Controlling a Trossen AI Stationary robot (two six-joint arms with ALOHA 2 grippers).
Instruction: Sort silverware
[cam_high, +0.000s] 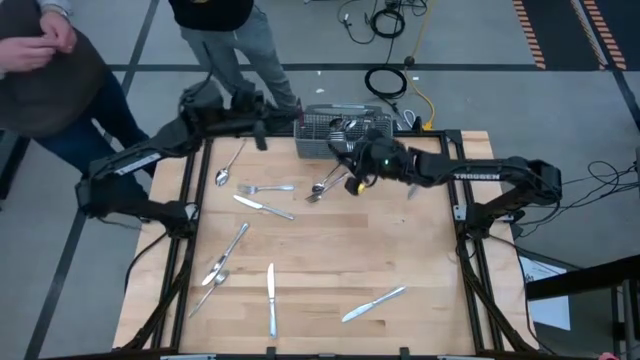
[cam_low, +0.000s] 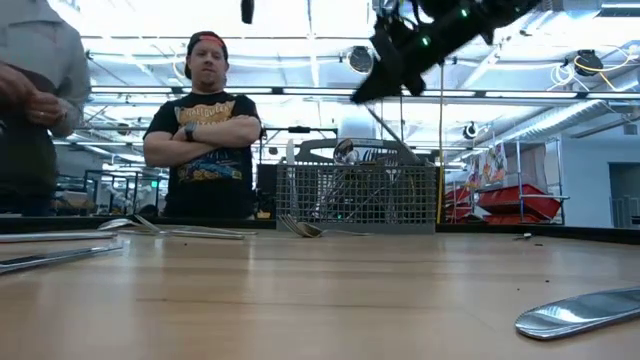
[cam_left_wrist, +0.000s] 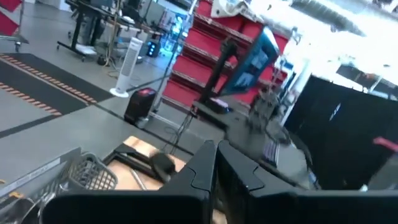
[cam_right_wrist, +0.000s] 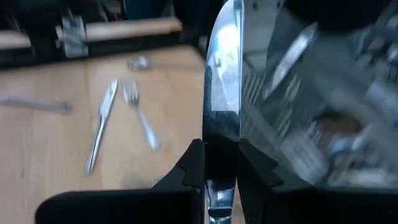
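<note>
Right gripper (cam_right_wrist: 221, 163) clamps a knife (cam_right_wrist: 222, 81) above the table (cam_high: 400, 250) beside the basket (cam_high: 318, 128); left gripper (cam_left_wrist: 216, 163) closed.

A workshop: red shelving (cam_left_wrist: 211, 43), floor cables (cam_high: 385, 80), ceiling strip lights (cam_low: 300, 40).

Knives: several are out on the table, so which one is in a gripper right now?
The table knife clamped upright in the right gripper, raised beside the wire basket. The other knives, such as the one nearest the table's front right, lie flat and untouched.
</note>
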